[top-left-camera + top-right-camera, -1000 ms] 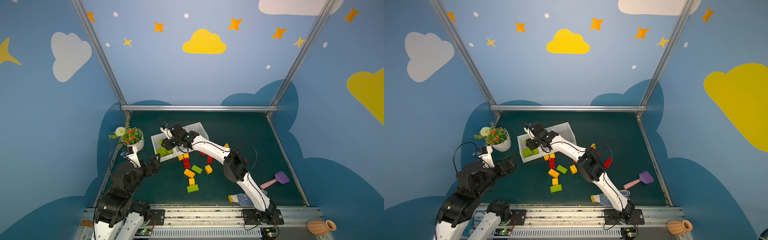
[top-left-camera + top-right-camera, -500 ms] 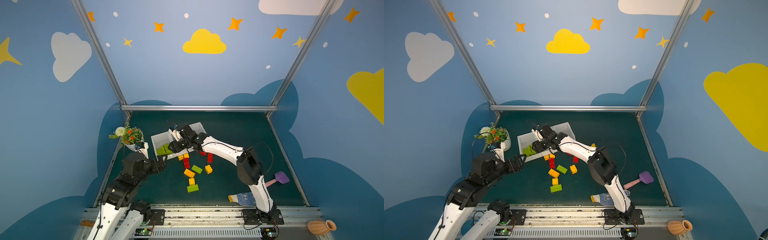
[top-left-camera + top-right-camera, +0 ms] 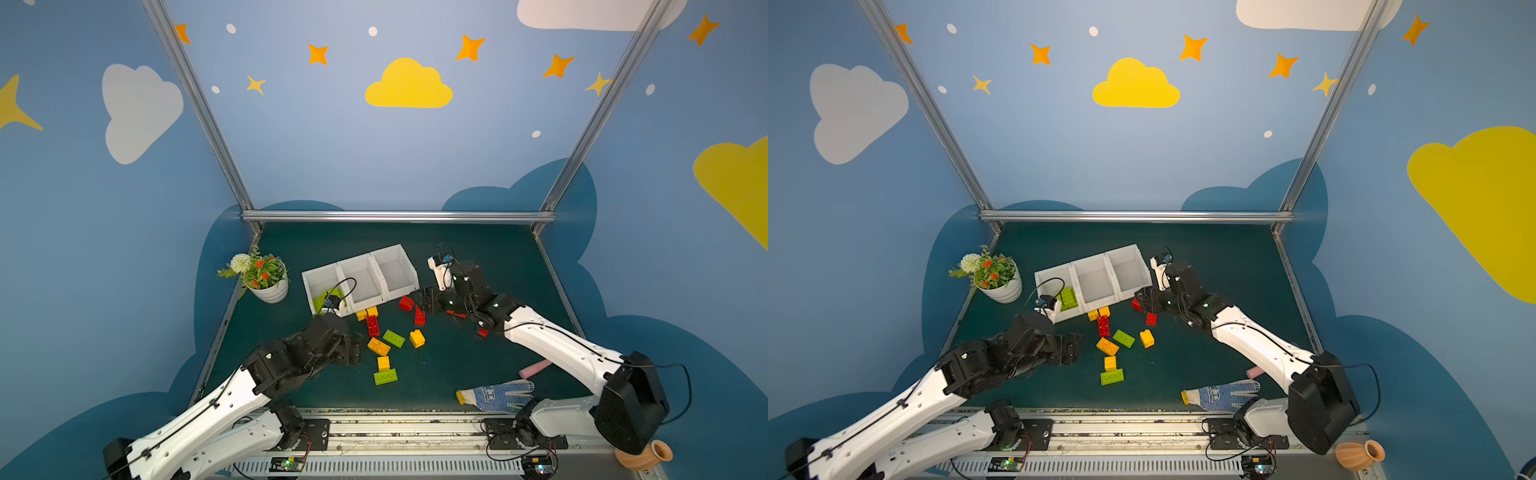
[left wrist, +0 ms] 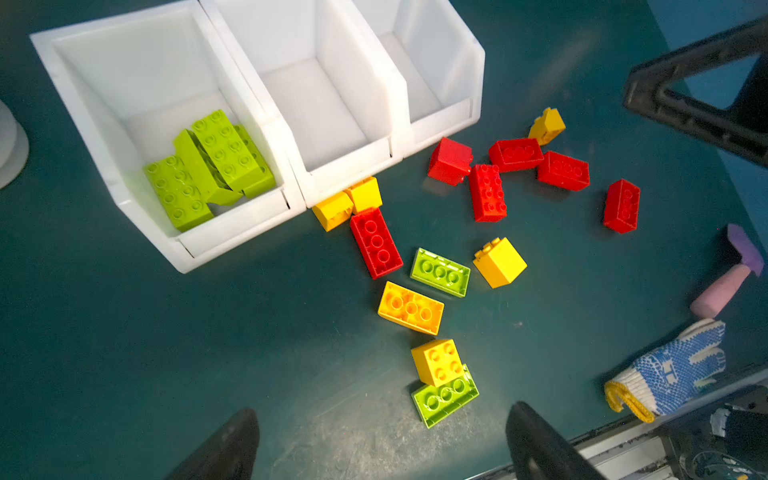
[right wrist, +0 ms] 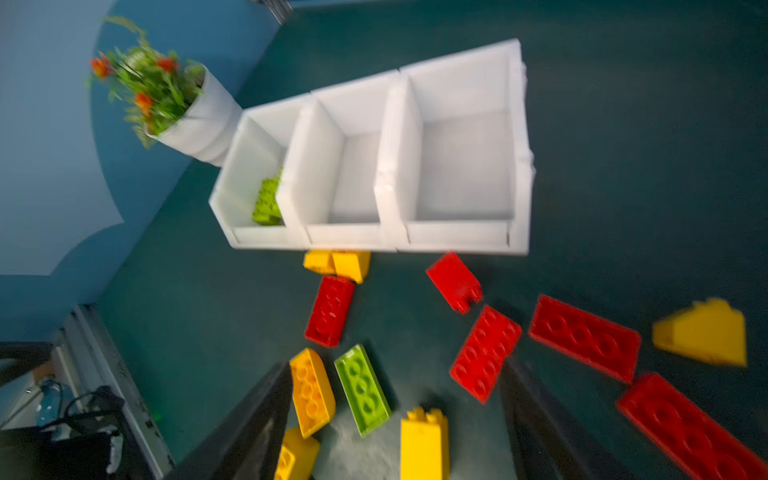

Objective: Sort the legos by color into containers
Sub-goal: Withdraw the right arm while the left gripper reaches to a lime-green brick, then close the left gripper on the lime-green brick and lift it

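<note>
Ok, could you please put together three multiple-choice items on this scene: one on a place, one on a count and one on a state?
1. Which bin holds the sorted green bricks?
A. the end bin nearest the flower pot
B. the middle one
C. the opposite end one

2. How many loose green bricks lie on the mat?
A. none
B. two
C. five

3. How is the left pincer?
A. shut on a red brick
B. open and empty
C. shut on the glove

Answers:
1 A: the green pile lies in the bin beside the pot, and the others are bare.
2 B: only two green ones show among the scattered bricks.
3 B: its fingers stand wide apart with nothing between them.
</note>
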You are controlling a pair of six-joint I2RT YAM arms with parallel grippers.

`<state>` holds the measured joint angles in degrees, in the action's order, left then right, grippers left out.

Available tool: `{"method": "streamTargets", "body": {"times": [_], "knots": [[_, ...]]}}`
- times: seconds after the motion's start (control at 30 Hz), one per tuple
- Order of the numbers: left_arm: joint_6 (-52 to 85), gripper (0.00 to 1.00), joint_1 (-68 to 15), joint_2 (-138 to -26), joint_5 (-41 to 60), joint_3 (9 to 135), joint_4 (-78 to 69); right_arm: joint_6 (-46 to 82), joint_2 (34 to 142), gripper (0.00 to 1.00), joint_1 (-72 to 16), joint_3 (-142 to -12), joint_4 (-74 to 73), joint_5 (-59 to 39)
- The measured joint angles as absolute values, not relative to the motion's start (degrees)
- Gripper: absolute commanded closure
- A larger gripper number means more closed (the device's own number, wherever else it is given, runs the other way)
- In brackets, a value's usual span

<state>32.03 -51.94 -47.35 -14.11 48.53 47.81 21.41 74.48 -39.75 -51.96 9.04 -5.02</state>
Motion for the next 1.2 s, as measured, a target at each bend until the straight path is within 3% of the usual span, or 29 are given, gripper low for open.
{"method": "streamTargets", "body": {"times": [0.07, 0.17, 0.57, 0.97, 1.2], "knots": [[35.6, 0.00, -56.6, -50.6, -16.9, 48.5, 48.1, 22.9, 70.5, 0.16, -39.4, -46.8, 9.3, -2.8], [41.0, 0.00, -60.8, -55.8, -19.5, 48.5, 48.2, 25.2, 65.0, 0.11, -38.9, -40.8, 9.6, 1.7], [60.4, 0.01, -65.9, -63.5, -22.4, 43.3, 43.7, 32.9, 47.7, 0.06, -34.0, -27.7, 11.9, 18.1], [69.9, 0.01, -70.3, -79.9, -22.5, 47.4, 39.4, 34.8, 48.4, 0.06, -32.3, -25.8, 11.8, 20.3], [71.5, 0.07, -70.3, -91.0, -20.7, 51.9, 37.4, 34.7, 47.9, 0.06, -31.7, -25.7, 11.7, 20.0]]}}
